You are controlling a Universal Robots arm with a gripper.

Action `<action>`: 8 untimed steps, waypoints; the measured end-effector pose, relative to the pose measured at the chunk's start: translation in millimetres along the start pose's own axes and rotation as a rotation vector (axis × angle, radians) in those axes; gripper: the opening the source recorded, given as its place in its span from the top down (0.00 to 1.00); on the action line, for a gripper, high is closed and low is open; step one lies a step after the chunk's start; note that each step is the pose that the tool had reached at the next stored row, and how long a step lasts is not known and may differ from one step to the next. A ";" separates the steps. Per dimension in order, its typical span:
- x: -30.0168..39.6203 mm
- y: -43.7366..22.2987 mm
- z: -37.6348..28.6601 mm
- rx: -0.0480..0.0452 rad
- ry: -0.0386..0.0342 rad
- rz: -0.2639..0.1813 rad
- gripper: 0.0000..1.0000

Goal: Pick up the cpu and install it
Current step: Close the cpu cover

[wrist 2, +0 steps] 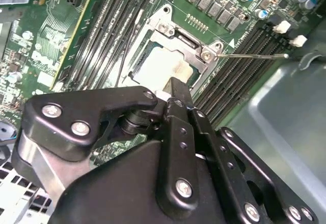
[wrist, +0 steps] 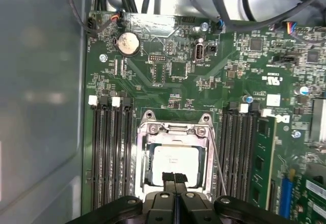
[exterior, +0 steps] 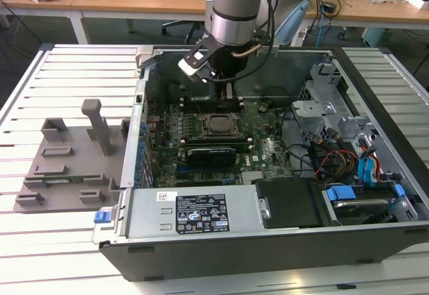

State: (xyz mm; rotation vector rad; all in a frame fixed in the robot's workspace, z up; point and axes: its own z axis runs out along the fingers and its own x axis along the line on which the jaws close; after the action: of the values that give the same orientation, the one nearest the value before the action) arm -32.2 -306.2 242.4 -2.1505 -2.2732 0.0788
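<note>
Your gripper [wrist: 174, 179] has its 2 fingers pressed together with nothing between them, their tips just over the cpu [wrist: 175, 159].

In the first wrist view you see the cpu lying flat inside the socket frame [wrist: 175, 130] on the green motherboard [wrist: 168, 74], its pale top facing up. The closed fingertips cover the middle of its near edge, and you cannot tell whether they touch it. A thin metal lever [wrist: 218, 165] runs alongside the frame, between it and 1 bank of memory slots [wrist: 243, 147]. In the exterior view your arm [exterior: 231, 13] reaches down into the open computer case [exterior: 201, 245]. The grey tray [exterior: 67, 167] with its upright posts sits outside the case, on that view's left.
</note>
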 end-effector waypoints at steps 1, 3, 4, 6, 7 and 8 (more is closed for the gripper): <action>-0.1 -0.1 -2.5 0.0000 -0.0001 0.000 0.89; -0.2 -0.3 -6.3 -0.0001 -0.0001 0.000 0.89; -0.2 -0.4 -8.2 0.0000 -0.0002 0.000 0.89; -0.4 -0.6 -13.5 0.0000 -0.0004 0.000 0.89; -0.4 -0.7 -16.2 0.0000 -0.0004 0.000 0.89; -0.5 -0.9 -19.3 0.0000 -0.0005 0.000 0.89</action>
State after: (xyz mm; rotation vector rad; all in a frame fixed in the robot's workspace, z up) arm -32.2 -306.2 261.7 -2.1508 -2.2734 0.0794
